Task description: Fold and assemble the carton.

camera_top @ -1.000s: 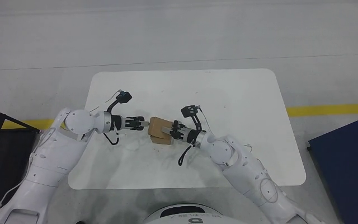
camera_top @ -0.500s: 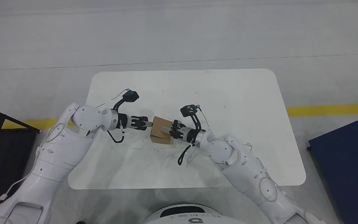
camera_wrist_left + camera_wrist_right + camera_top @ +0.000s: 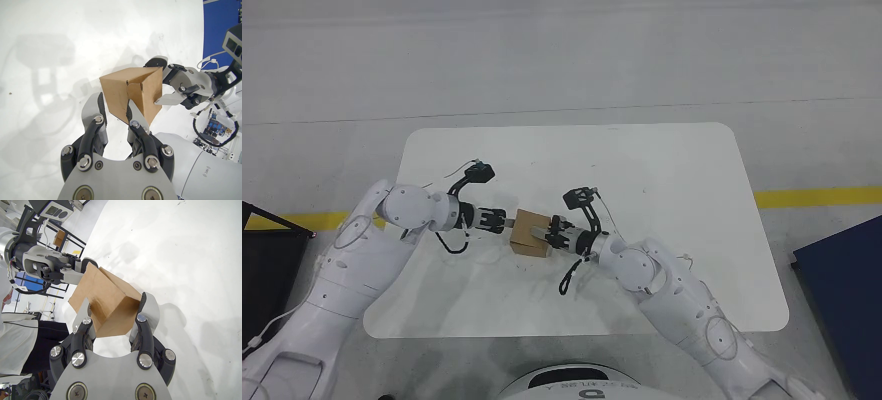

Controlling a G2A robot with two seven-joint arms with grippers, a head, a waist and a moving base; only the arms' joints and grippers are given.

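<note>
A big white table with round corners (image 3: 662,170) stands on a grey floor (image 3: 562,60). A yellow line (image 3: 817,196) runs across the floor on both sides of the table. A dark blue thing (image 3: 847,290) sits on the floor past the table's right end, and a black frame (image 3: 262,222) pokes in at the left edge. A thin black cable (image 3: 568,281) hangs in a loop under the right wrist. The two arms come in from both sides and meet nose to nose, so each one hides a bit of what they hold. Between them is the small brown cardboard carton (image 3: 115,91), over the front left part of the table, near the middle. The left gripper (image 3: 115,106) is partly open at one corner of the carton, with one finger on each side of it. The right gripper (image 3: 115,298) is a bit wider and grips the other end, with the carton's corner between its fingers. The carton is already pushed up into a box shape with sharp, straight corners. It sits tilted. One end is open, so the darker inside shows. A flap sticks out at the end by the left gripper. It is not clear whether the carton touches the table.
</note>
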